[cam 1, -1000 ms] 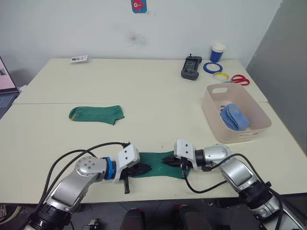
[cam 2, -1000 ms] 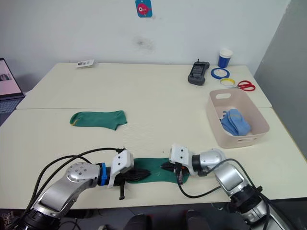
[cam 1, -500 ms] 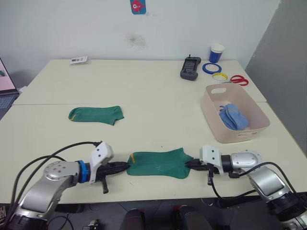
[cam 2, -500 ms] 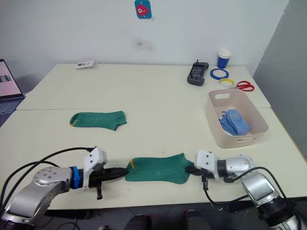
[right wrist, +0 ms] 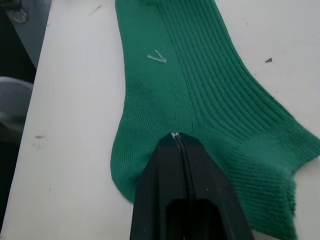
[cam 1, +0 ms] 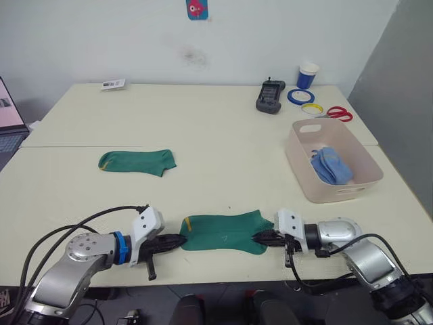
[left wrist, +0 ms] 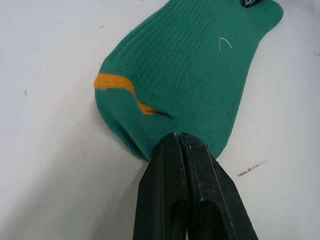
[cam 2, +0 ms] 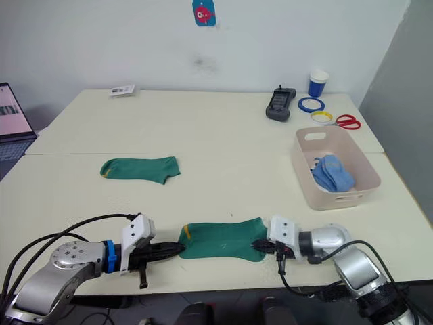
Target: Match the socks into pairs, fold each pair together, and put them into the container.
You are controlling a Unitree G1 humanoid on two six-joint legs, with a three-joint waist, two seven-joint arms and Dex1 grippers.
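Note:
A green sock (cam 1: 223,231) with yellow trim lies flat near the table's front edge. My left gripper (cam 1: 178,240) is shut on its yellow-trimmed end (left wrist: 120,85). My right gripper (cam 1: 258,237) is shut on the opposite end, the fingertips (right wrist: 176,137) resting on the ribbed fabric (right wrist: 200,75). A second green sock (cam 1: 137,162) lies flat farther back on the left, apart from both grippers. The pale pink container (cam 1: 331,191) stands at the right with light blue socks (cam 1: 330,164) inside.
Behind the container at the back right are a blue cup (cam 1: 307,73), a blue tape roll (cam 1: 298,95), a yellow tape roll (cam 1: 311,107), red scissors (cam 1: 337,112) and a black device (cam 1: 270,95). A card (cam 1: 111,84) lies back left. The sock under my grippers lies close to the table's front edge.
A second ago both grippers were close together on the flat sock. They pulled apart, smoothing it, and have since eased slightly inward.

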